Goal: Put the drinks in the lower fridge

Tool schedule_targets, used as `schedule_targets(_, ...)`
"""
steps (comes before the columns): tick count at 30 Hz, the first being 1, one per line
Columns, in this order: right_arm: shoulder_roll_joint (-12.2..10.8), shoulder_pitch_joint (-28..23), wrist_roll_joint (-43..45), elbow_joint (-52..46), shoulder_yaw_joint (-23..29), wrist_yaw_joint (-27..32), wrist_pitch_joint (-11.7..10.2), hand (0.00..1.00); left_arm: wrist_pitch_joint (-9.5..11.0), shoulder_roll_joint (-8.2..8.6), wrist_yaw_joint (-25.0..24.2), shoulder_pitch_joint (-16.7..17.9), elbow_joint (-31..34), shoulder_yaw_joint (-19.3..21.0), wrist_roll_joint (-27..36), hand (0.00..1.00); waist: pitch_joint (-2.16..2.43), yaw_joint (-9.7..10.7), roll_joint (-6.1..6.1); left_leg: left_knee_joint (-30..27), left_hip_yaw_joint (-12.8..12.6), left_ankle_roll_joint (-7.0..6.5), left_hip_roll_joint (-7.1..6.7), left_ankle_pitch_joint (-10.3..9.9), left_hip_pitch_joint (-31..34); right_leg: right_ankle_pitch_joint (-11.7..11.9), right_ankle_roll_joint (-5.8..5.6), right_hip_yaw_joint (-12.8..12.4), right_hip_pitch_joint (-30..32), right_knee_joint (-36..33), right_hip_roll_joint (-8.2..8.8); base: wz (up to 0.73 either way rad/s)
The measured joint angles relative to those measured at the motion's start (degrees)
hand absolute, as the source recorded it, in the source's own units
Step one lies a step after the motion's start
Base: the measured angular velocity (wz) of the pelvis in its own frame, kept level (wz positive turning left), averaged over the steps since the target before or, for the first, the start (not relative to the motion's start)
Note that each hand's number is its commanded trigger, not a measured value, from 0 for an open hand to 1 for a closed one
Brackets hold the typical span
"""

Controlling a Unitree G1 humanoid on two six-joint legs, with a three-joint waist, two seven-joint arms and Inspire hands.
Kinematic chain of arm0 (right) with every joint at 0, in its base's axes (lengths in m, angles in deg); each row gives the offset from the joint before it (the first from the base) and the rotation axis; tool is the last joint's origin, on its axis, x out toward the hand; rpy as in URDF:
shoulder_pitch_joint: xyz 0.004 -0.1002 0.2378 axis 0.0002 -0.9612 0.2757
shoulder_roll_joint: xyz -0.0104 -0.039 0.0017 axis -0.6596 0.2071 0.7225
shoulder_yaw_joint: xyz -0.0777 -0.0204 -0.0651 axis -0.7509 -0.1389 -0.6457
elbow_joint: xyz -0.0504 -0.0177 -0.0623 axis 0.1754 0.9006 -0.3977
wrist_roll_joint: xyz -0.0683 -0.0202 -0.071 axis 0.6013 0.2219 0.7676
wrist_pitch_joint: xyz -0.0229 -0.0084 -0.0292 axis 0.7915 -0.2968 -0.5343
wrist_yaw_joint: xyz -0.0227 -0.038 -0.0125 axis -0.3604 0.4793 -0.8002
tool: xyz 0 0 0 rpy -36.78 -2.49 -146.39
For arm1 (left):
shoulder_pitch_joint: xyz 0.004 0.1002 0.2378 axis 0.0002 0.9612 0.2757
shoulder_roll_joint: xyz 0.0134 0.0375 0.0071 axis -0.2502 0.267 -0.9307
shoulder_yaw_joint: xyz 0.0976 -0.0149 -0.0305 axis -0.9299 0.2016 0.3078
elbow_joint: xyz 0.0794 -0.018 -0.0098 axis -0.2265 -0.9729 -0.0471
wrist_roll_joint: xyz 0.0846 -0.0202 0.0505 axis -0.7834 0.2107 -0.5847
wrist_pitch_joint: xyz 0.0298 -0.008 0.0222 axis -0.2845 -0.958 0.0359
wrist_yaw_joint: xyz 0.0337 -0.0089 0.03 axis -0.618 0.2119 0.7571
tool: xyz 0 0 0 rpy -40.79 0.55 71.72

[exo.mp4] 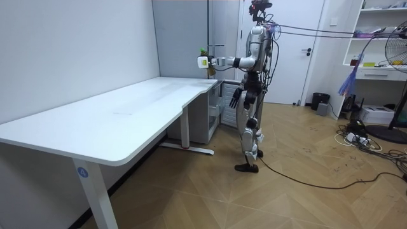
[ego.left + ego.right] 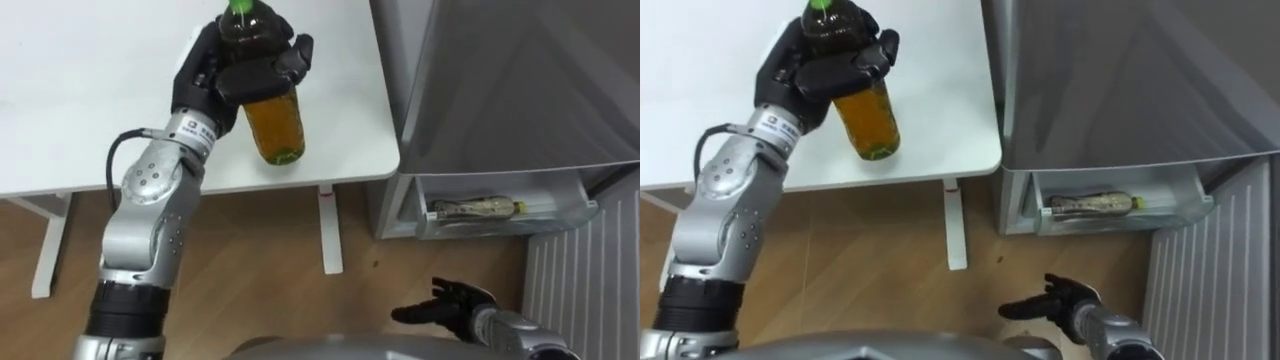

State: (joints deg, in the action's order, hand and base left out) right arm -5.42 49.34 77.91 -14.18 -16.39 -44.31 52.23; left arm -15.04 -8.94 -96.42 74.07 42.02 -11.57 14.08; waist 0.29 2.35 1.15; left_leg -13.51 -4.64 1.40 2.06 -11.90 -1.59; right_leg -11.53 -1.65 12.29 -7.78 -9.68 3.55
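Gripping bottle (image 2: 273,125) over table (image 2: 80,90), left hand (image 2: 205,75) wrapped round; right hand (image 2: 452,305) relaxed, empty.

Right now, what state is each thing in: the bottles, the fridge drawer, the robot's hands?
Amber bottle, capped, held tilted above the table.
Left hand, fingers curled round that bottle.
Right hand, open and empty, hanging low.
Lower fridge drawer, pulled open.
Second bottle, lying on its side in the drawer.

The lower drawer (image 2: 500,226) stands open, a bottle (image 2: 478,208) lying inside. Left of it the table corner (image 2: 345,150) juts close; in front, open floor (image 2: 260,265).
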Motion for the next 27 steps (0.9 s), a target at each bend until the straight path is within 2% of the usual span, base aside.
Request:
schedule_targets(7, 0.0, 0.0, 0.2, -3.2, -1.7, -2.1, 0.0, 0.0, 0.0, 0.02, -0.9, 1.9, 0.0, -0.1, 0.6, 1.0, -0.74, -0.7, -1.07, -0.2, 0.0, -0.02, -0.09, 0.0, 0.0, 0.0, -0.03, 0.5, -0.3, 0.1, 0.08, 0.02)
schedule_targets(12, 0.1, -0.1, 2.5, -5.7, -4.0, -3.8, 0.0, 0.0, 0.0, 0.03, -0.9, 4.3, 0.0, -2.1, 0.5, 1.0, -0.73, -1.0, -0.98, -0.5, 0.1, -0.06, -0.3, 0.0, 0.6, -0.1, -0.09, 0.6, -0.1, 0.0, 0.29, 0.01)
schedule_targets(21, -0.1, 0.1, 5.7, -12.6, -9.8, -5.6, 0.2, 0.0, 0.0, -0.03, -1.3, 5.2, -0.2, -7.1, 1.0, 1.0, -0.67, -1.1, -0.91, -1.2, 0.4, -0.16, -0.37, 0.1, 1.2, -0.1, -0.19, 1.6, -0.1, -0.1, 0.46, 0.06)
schedule_targets(27, -0.3, -0.3, 6.0, -17.3, -11.2, -8.9, 0.8, 0.0, 0.0, 0.29, -3.3, 7.2, -0.2, -7.2, 2.4, 1.0, -0.74, -1.3, -1.46, -1.6, 0.5, -0.18, -0.4, 0.1, 1.4, -0.1, -0.21, 1.8, 0.0, -0.2, 0.51, 0.0)
